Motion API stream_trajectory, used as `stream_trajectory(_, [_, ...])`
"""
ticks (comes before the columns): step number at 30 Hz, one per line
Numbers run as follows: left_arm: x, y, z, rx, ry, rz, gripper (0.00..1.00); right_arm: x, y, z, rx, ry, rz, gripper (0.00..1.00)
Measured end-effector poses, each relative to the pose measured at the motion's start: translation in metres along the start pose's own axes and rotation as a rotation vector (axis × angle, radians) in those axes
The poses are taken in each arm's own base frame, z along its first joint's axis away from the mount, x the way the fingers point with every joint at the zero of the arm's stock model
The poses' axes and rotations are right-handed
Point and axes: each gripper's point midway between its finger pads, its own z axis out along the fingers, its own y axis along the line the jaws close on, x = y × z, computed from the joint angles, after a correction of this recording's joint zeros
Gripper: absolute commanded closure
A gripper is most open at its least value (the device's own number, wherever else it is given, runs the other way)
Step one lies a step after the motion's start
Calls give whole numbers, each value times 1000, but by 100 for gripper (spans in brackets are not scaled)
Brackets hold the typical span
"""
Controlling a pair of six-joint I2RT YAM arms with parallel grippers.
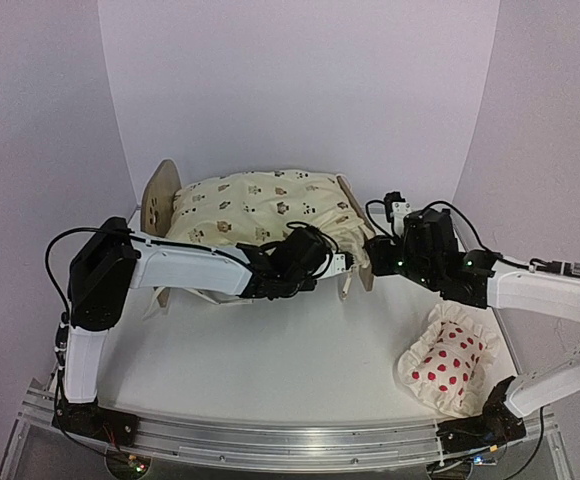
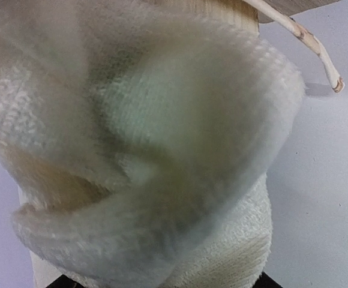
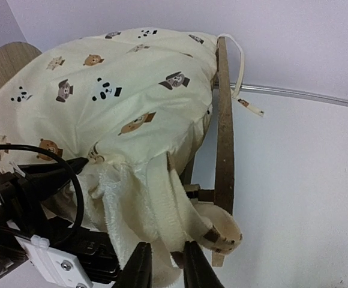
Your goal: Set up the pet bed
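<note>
The right gripper point(image 3: 165, 267) pinches the fluffy edge of the cushion point(image 3: 120, 90). The left gripper point(image 1: 325, 260) is pushed into that cushion, so I cannot tell if it holds. The bed point(image 1: 160, 200) sits far back on the table point(image 1: 270, 370), under the cushion
</note>
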Motion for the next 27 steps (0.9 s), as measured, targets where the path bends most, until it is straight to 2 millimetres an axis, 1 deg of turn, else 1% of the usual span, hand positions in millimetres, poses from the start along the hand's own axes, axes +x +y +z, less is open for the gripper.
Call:
stream_trajectory(2, [2,-3,-1,2,4,1,54,5,2,7,4,24,-13,91])
stream_trajectory(3, [3,-5,-2,3,6,2,54,6,3,11,6,33,-18,95])
stream_trajectory(5, [5,-8,-4,6,10,4,54,7,6,16,6,44,-32,100])
stream_trajectory(9, [7,-10,-7,9,10,6,55,-1,11,24,6,46,-47,100])
stream_trajectory(15, [10,-9,-12,10,7,7,55,-31,27,45,-6,14,-75,100])
stream_trajectory(18, [11,-8,-14,9,6,3,55,-41,32,56,0,4,-92,98])
stream_trajectory(23, [10,-6,-17,4,2,-5,55,-43,30,70,29,20,-111,98])
stream_trajectory(27, [11,-7,-18,6,0,-2,56,-42,24,82,48,40,-133,99])
